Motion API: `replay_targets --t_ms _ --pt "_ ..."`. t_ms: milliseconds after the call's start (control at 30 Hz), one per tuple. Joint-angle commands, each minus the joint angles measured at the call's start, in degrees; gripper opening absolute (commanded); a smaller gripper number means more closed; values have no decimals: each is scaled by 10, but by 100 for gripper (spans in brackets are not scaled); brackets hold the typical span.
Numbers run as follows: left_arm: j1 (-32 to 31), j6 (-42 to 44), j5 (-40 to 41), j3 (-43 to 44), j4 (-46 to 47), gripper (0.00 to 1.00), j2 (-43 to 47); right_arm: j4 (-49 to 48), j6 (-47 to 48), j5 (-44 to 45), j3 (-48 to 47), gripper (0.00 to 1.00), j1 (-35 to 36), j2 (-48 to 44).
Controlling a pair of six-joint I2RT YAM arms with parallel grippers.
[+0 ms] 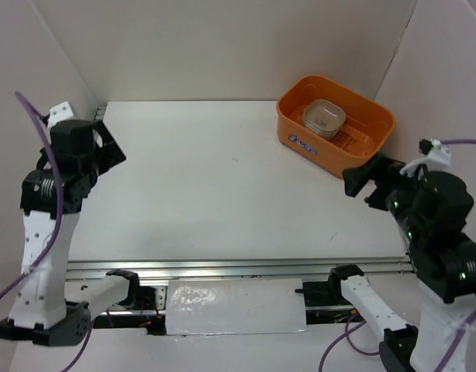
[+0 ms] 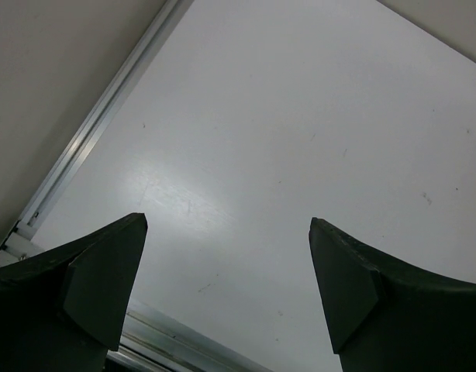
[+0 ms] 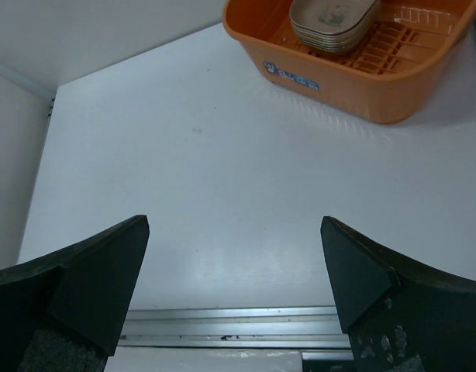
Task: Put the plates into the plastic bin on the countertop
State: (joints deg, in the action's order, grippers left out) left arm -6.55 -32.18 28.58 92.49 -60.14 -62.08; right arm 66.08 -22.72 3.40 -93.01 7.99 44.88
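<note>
The orange plastic bin (image 1: 336,124) stands at the back right of the white countertop (image 1: 215,178); the right wrist view shows it at the top (image 3: 354,58). A stack of pale plates (image 1: 324,118) lies inside it, nested one in another (image 3: 331,22). My left gripper (image 1: 108,146) is held up at the left side, open, with nothing between its fingers (image 2: 226,225). My right gripper (image 1: 363,180) hangs just in front of the bin, open and empty (image 3: 234,225).
White walls close the countertop at the back and both sides. A metal rail (image 1: 238,267) runs along the near edge, with a white plate (image 1: 234,306) between the arm bases. Purple cables loop beside both arms.
</note>
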Motion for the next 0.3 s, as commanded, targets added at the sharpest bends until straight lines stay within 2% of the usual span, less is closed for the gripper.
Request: replay_targets --t_ms 0,267 --pt "-2 -31 55 -33 -19 99 69 76 -9 50 -5 100 21 -41" --pt "-20 -38 119 -38 -60 99 94 115 -18 112 -56 100 62 -48"
